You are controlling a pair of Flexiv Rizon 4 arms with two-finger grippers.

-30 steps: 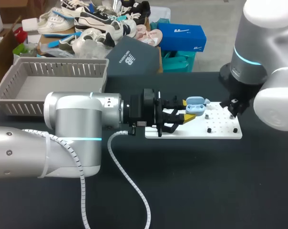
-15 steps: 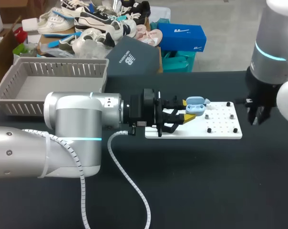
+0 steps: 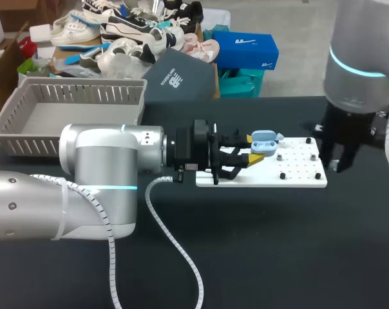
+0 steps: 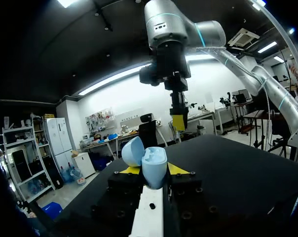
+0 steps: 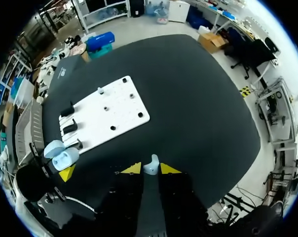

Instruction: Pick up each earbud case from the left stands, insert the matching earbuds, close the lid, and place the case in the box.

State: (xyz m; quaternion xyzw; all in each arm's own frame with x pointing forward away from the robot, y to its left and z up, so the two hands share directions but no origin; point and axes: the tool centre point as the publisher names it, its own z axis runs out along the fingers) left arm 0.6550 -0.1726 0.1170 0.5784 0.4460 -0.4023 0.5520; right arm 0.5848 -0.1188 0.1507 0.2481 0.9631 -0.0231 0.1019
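Note:
My left gripper (image 3: 253,149) lies over the left end of the white board (image 3: 291,180), shut on a light blue earbud case (image 3: 264,144) whose lid stands open. In the left wrist view the case (image 4: 154,160) sits upright between the yellow tips, lid (image 4: 132,150) tipped back. My right gripper (image 3: 337,163) hangs pointing down just off the board's right end. The right wrist view shows it (image 5: 150,170) shut on a small light blue earbud (image 5: 151,163), with the case (image 5: 65,158) and the board (image 5: 109,113) ahead of it.
A grey slatted basket (image 3: 72,103) stands at the back left of the black table. Small black and white pegs (image 3: 282,175) stick up from the white board. My left arm's thick body (image 3: 104,187) and its white cable (image 3: 181,257) cover the left front.
My right arm swung from over the board's right end out to the right, then came back a little toward the board and turned its wrist. The left arm and the case stayed still.

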